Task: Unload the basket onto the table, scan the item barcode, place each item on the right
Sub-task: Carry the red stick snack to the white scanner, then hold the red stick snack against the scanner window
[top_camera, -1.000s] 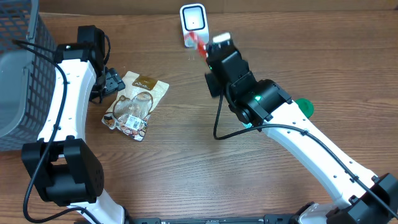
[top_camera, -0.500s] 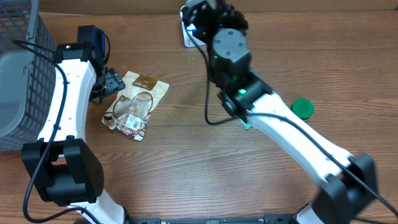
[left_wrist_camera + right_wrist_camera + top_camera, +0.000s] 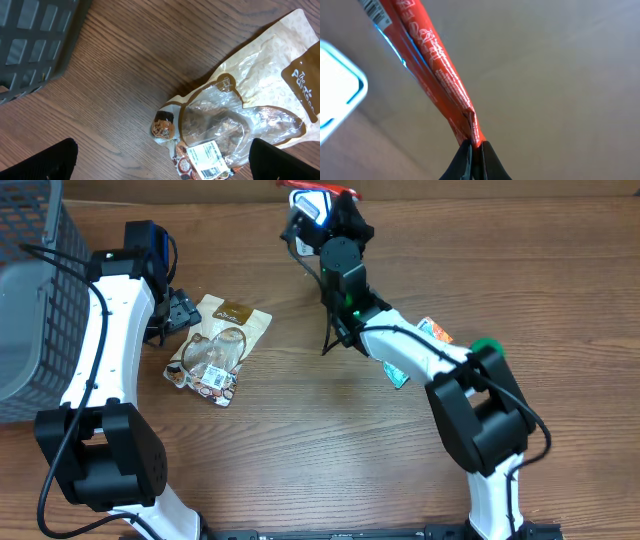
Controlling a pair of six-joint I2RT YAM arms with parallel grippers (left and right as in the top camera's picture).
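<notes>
- In the lower middle of the right wrist view, the right gripper (image 3: 474,150) is clamping tight on the crimped end of the packet (image 3: 432,60). The long, red packet is running up and away from the fingertips toward the upper left of the frame.
- Gripping by that end seems meant to leave the rest of the wrapper bare: the barcode (image 3: 374,12) is showing at the far upper-left tip, well clear of the fingers.
- The scanner (image 3: 335,95) is lying at the left edge of that view, white with a blue rim, just beside the packet's far half. The packet is being held in the air over it, not resting on it, probably to bring the code before the window. Whether the code is facing the window I cannot tell.
- In the overhead view the right arm is stretching to the top centre of the frame, where the scanner stands.
- Left of centre, the left gripper (image 3: 178,310) is hovering spread wide and holding nothing, just beside the bag (image 3: 215,345), which is lying flat on the table (image 3: 300,460). It looks to be waiting its turn.
- The basket (image 3: 25,300) is sitting at the left edge; right of centre a green cap (image 3: 487,350) and a small sachet (image 3: 395,373) are lying apart from the work.
</notes>
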